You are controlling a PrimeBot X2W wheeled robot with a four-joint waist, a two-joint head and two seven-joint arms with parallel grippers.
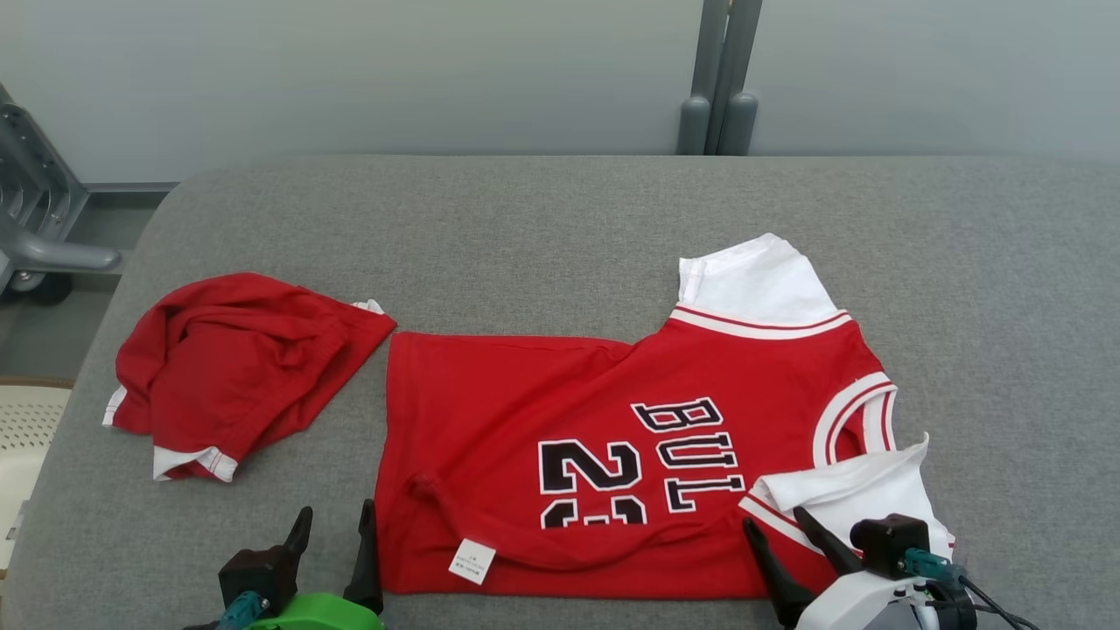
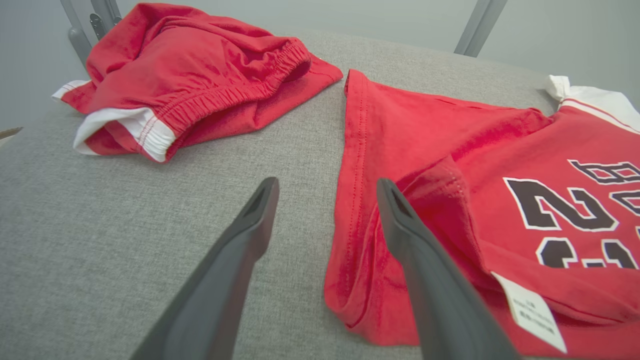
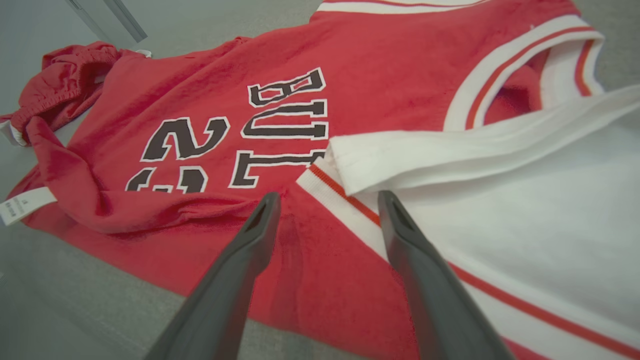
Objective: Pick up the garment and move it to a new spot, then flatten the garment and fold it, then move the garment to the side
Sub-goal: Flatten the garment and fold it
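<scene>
**Subject.** The red jersey (image 1: 525,411) lies on the grey table (image 1: 560,219), chest print up. Its long axis runs across the robot's front, with the hem to the left and the collar and white sleeves to the right. The near edge is not flat: a band of cloth is rolled back there, exposing the white label (image 1: 472,560).

**Left claw** (image 1: 336,509). Released, grasping nothing, poised at the jersey's near hem corner. In the left wrist view one finger is over bare table and the other over the hem, so the hem edge runs ahead between the jaws.

**Right claw** (image 1: 773,516). Likewise released and empty, pointing at the near sleeve (image 1: 857,490), which is folded in over the chest. Each arm is the nearer one to its own end of the garment (a two-handed pull along the near edge looks the natural call).

**Surroundings.** Crumpled red shorts (image 1: 236,359) lie to the left, their tip just beside the jersey's far hem corner. Whether the two touch cannot be confirmed. The shorts lie apart from the left claw's line, and nothing obstructs either claw.

**Assessment.** Flattening unfinished, folding not begun.
</scene>
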